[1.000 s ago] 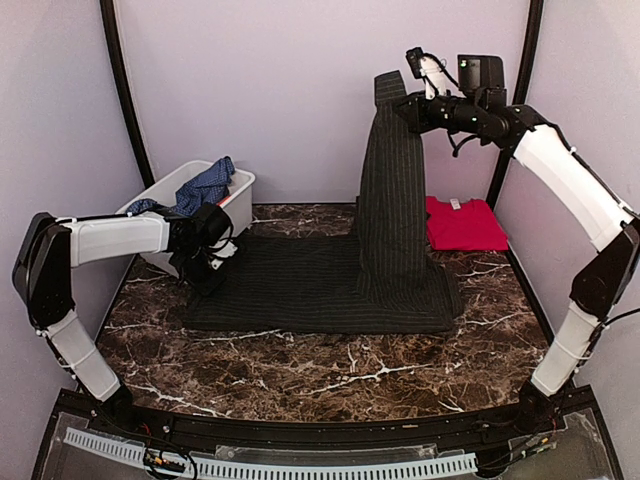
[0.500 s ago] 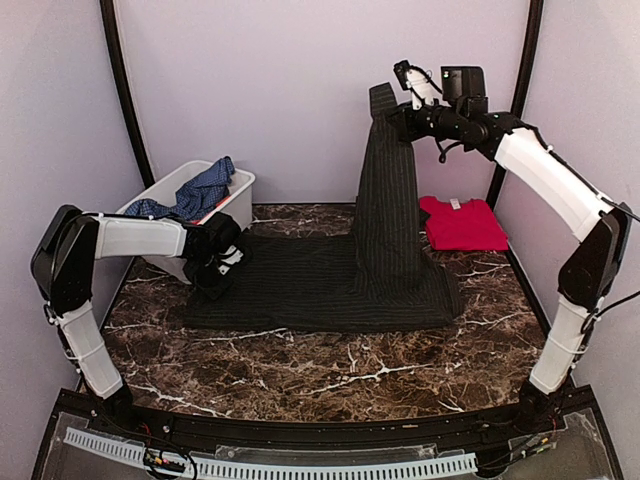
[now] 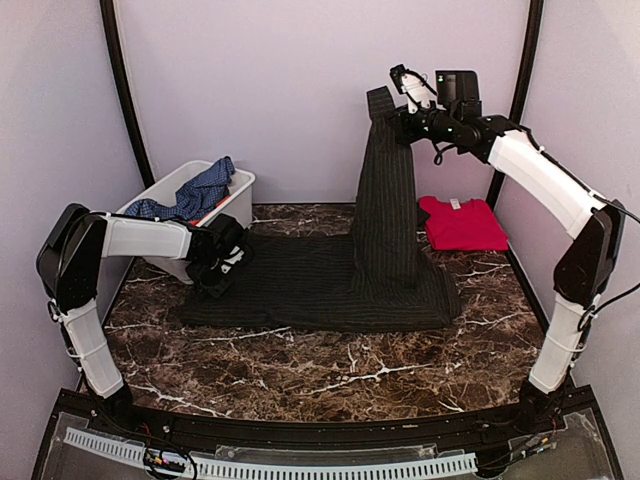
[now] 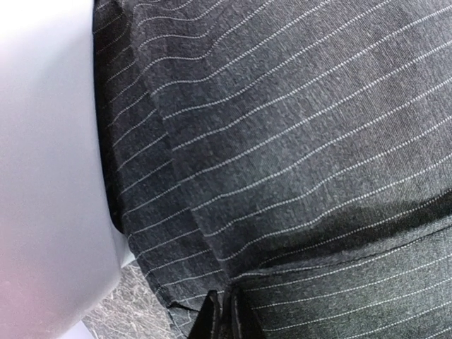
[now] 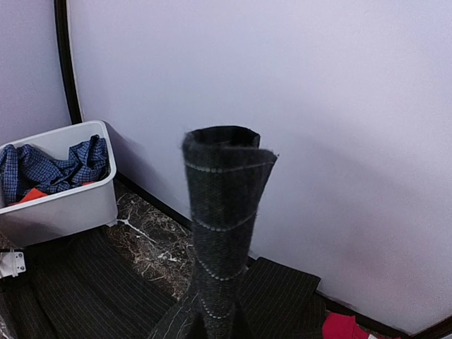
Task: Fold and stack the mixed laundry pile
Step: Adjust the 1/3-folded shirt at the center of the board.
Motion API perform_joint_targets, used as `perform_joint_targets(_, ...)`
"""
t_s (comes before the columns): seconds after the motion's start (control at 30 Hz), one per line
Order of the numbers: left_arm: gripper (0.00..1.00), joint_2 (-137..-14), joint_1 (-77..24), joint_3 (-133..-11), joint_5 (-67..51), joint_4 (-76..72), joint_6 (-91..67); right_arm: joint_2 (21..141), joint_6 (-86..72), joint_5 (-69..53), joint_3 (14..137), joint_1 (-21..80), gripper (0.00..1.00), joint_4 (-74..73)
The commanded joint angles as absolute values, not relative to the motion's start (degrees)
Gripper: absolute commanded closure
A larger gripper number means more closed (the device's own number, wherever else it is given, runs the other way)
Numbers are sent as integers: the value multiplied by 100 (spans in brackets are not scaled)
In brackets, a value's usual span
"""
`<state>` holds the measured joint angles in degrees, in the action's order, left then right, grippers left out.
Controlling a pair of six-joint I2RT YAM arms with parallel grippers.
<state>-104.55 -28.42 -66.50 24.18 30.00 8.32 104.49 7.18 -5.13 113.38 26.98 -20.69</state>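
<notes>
Top view: right gripper (image 3: 392, 112) is high by the back wall, clamped on a corner of the pinstriped shirt (image 3: 330, 280). The cloth hangs from it in a tall column. The rest lies flat on the marble table (image 3: 330, 365). Left gripper (image 3: 222, 262) is low at the shirt's left edge, just beside the white bin (image 3: 236, 195). Blue checked garment (image 3: 200, 190) is heaped in the bin. Red cloth (image 3: 463, 225) lies folded at back right, with a white neck label (image 3: 455, 203) too small to read.

Left wrist: the fingertips (image 4: 212, 323) are visible, pinched together on the shirt's hem. Pinstripes fill the frame and the bin wall sits at left.

Right wrist: own fingertips show at the bottom edge, pinching the raised cloth. An orange piece (image 5: 32, 195) shows in the bin under the blue checks, also seen from above.
</notes>
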Motion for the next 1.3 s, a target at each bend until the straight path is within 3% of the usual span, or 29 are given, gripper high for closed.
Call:
perform_joint_targets(0.0,92,-10502,-2878,-6597,2709,2910,871,10617,834,-449,11460,2667,100,-1742)
perform_joint_targets(0.2,79,-10455,-2875,-6680,2872,2954,585,10538,747,-504,11077,2672,100,-1655)
perform_joint_targets(0.37,54,-9806,-2875,-6764,2642,2765,363,10618,959,-220,10899,2665,100,-1563)
perform_joint_targets(0.47,46,-9321,-2874,-6686,2281,2584,144,10892,1124,-49,11065,2636,100,-1626)
perform_joint_targets(0.7,42,-8199,-2881,-6034,517,2307,-1188,11190,1151,202,11422,2628,100,-1383)
perform_joint_targets(0.83,42,-7954,-2883,-5660,93,2291,-1673,11587,1067,35,11833,2635,100,-1646)
perform_joint_targets(1.1,42,-7942,-2892,-5083,-491,2058,-2527,11761,578,-652,11041,2676,99,-1720)
perform_joint_targets(1.13,42,-7980,-2892,-5008,-527,2033,-2684,11839,539,-673,11071,2673,91,-1837)
perform_joint_targets(1.23,42,-7996,-2892,-4916,-551,2057,-2936,12081,403,-467,11520,2672,53,-2801)
perform_joint_targets(1.27,42,-7956,-2892,-4868,-560,2077,-3056,12084,295,-320,11614,2665,46,-3120)
